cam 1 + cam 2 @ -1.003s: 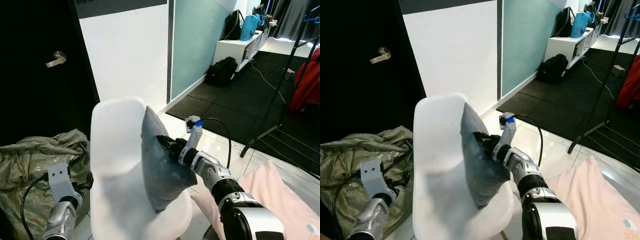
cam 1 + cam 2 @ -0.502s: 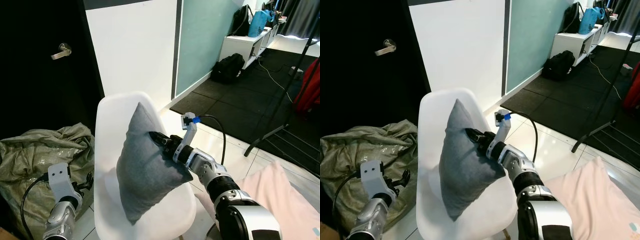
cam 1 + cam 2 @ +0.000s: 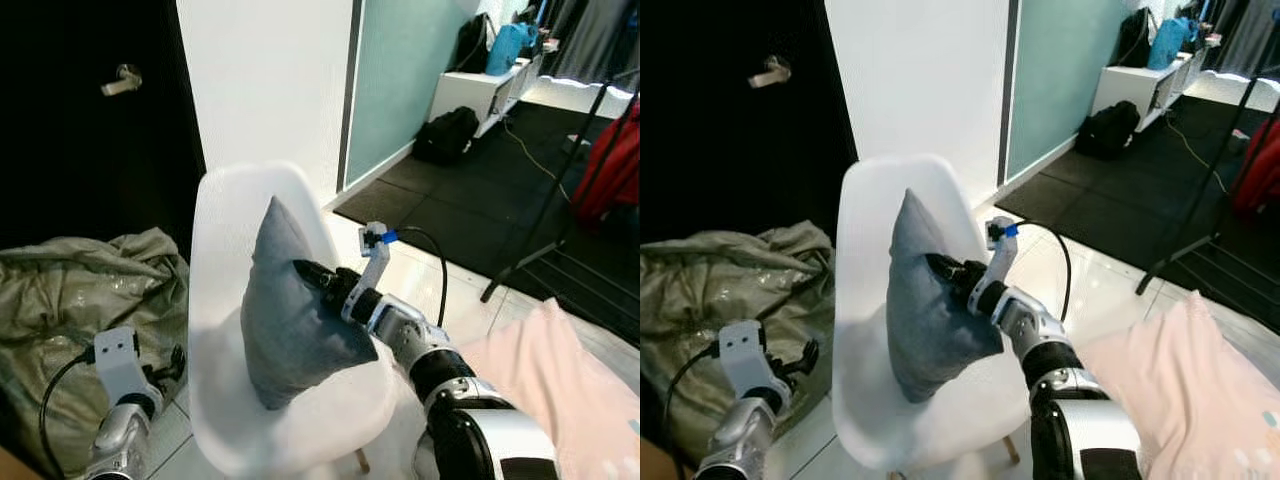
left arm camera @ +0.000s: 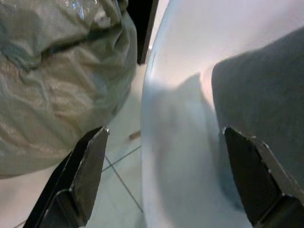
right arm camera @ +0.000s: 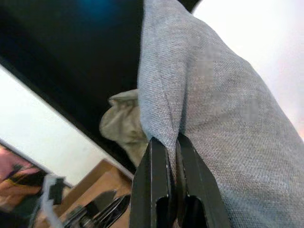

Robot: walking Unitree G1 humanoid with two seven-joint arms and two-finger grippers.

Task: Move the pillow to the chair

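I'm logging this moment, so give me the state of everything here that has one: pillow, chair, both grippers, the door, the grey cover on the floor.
pillow: upright on the chair seat, leaning on the backrest, pinched
chair: upright, holding the pillow
right gripper: fingers shut on a pillow fold
left gripper: open, low beside the chair
door: closed
grey cover: crumpled on the floor

Item count: one grey pillow [image 3: 295, 310], one white chair [image 3: 235, 220], one crumpled olive cover [image 3: 80, 290], one pink cushion [image 3: 560, 390], two claws.
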